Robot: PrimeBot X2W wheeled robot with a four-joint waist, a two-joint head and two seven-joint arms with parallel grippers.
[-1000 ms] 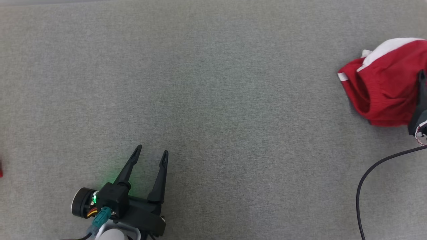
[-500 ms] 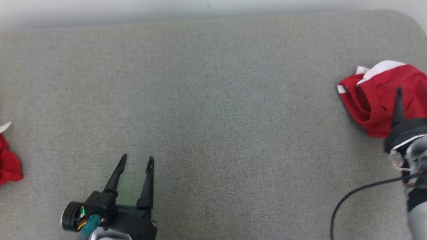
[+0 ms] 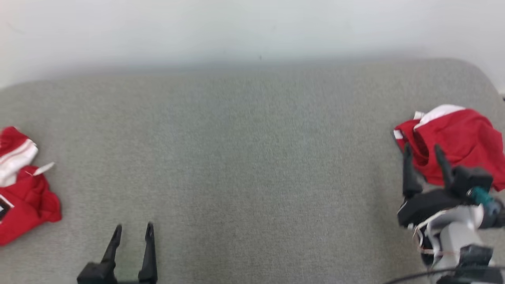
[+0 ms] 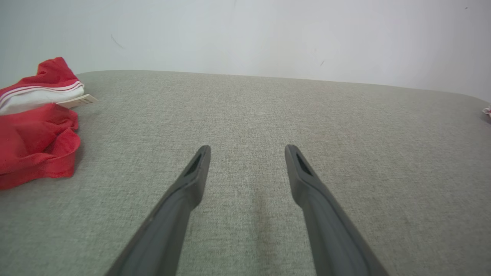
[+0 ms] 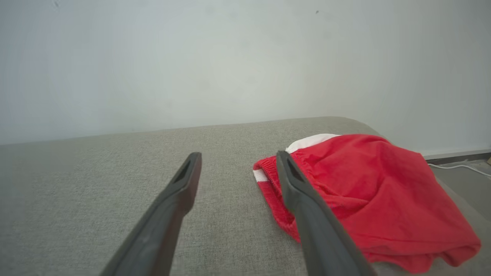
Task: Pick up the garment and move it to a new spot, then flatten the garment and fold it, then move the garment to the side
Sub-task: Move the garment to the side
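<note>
The garment (image 3: 23,197) lies crumpled at the far left of the grey surface: red cloth, a white sleeve with red stripes, a paper tag, and a bit of black-and-white lettering at the picture's edge. The left wrist view has the garment (image 4: 38,134) at its left side. My left gripper (image 3: 132,230) (image 4: 245,149) is open and empty, low over the surface, well to the right of the garment. My right gripper (image 3: 423,150) (image 5: 236,155) is open and empty at the far right.
A second red cloth piece (image 3: 461,138) (image 5: 368,199), with a ribbed band and a white part, lies at the right end, just beyond the right fingertips. The grey padded surface (image 3: 252,157) ends at a pale wall (image 3: 252,31). A white cable (image 5: 460,168) lies on the floor.
The head camera has tilted up, so the wall and the left garment come into view. The right gripper has come in from the right edge, both fingers now showing.
</note>
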